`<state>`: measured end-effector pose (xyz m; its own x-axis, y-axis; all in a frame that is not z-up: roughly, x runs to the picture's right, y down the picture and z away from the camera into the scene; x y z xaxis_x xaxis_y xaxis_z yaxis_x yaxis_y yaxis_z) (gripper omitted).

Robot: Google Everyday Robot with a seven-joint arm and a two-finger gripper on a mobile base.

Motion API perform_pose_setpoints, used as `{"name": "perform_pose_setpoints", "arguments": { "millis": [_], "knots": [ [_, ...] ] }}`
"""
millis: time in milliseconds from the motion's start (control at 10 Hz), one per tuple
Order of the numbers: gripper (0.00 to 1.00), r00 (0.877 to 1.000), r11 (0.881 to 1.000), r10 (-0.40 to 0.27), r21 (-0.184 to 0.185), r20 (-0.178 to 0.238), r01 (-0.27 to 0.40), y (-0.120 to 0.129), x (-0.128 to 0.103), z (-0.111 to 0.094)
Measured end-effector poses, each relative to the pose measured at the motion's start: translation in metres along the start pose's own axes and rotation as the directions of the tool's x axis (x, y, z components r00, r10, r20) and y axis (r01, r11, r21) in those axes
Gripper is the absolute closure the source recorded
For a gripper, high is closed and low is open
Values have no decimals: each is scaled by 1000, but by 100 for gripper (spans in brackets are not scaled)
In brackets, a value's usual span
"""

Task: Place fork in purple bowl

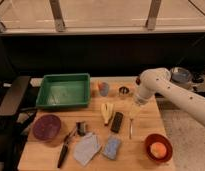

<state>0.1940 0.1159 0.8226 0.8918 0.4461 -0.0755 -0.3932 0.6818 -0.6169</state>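
One camera (the only view here) sits high on the near side of the wooden table (141, 160), facing forward and tilted steeply down toward the window rail (101, 30) that crosses the top of the frame. It stands at middling range. Nearly the whole tabletop fits in the lower half, from the green tray (64, 77) at upper left to the red bowl (166, 141) at lower right, with the purple bowl (46, 127) at lower left. The near table edge is cut by the bottom border. The arm enters from the right edge, and the gripper (135, 111) hangs right of centre, just above the fork (131, 128).
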Motion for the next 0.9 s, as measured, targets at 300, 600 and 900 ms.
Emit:
{"name": "perform_pose_setpoints", "arguments": {
  "millis": [300, 600, 900],
  "knots": [
    [20, 999, 999, 35, -12, 4, -35, -2, 7, 24],
    [20, 998, 997, 61, -37, 8, -61, 0, 14, 44],
    [20, 997, 994, 77, -76, 3, -76, 5, 17, 61]
  ]
}}
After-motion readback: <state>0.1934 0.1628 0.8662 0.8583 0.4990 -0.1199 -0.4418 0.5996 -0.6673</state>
